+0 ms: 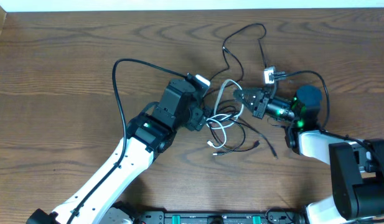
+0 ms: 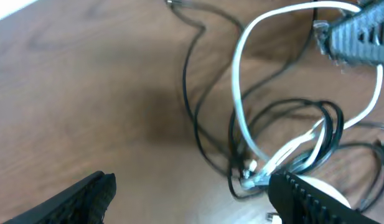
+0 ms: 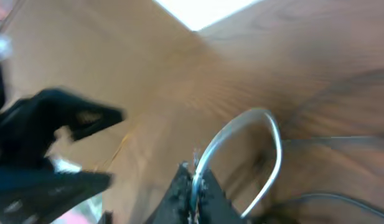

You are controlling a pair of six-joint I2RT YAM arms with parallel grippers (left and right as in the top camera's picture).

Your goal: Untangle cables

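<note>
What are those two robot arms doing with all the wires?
They are working on a knot of cords on the wooden table. The right pincer is pinched shut on a loop of the white cable. The left pincer hangs open over the knot, holding nothing. The black cables are looped around the white one in the middle, not yet pulled apart.

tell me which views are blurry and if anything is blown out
Overhead: sharp and evenly lit, with the white cable and black cables crisp on the table. Left wrist: soft throughout, its own fingers dark and smeared. Right wrist: the heaviest blur, a blown-out white patch at the top edge, the white cable loop fuzzy.
</note>
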